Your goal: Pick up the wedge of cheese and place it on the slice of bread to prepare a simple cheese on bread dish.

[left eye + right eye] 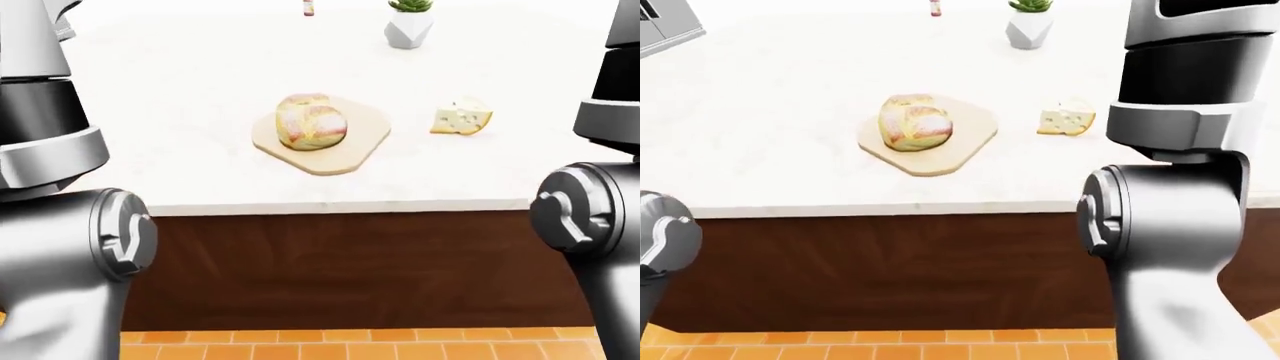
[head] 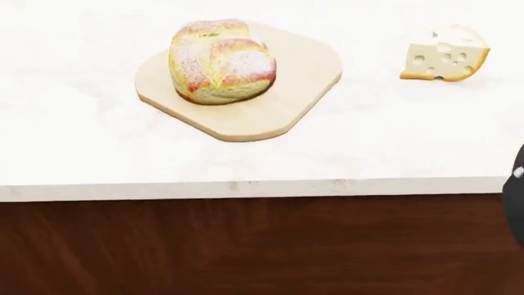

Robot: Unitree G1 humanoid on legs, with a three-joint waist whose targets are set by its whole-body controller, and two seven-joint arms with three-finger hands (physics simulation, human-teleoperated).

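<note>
Cheese: pale yellow wedge of cheese (image 2: 445,57) with round holes and a darker orange rind, lying on the white marble-look counter (image 2: 82,153), toward the upper right of the head view.
Bread: rounded crusty loaf of bread (image 2: 219,61), golden brown with a floury white dusting and a scored top, sitting on the board's upper left part.
Board: light tan wooden cutting board (image 2: 282,104) with clipped corners, flat on the counter, turned at an angle; the cheese lies well apart from it, to its right.
Hands: neither hand's fingers show in any view, so whether they are spread or closed cannot be told, nor how the cheese lies relative to them; nothing touches the cheese.
Left arm: glossy grey metal left arm (image 1: 60,247) with a round joint cap, filling the left edge of the left-eye view.
Right arm: matching grey right arm (image 1: 1170,225) with a black band, large in the right-eye view; a dark sliver sits at the head view's right edge.
Counter face: dark brown wood-grain panel (image 2: 246,246) below the pale counter edge.
Floor: orange square tiles (image 1: 350,345) along the bottom of the eye views.
Far side: small green succulent in a faceted white pot (image 1: 409,26) near the top of the left-eye view, with a small bottle (image 1: 308,7), too cropped to identify, to its left.
</note>
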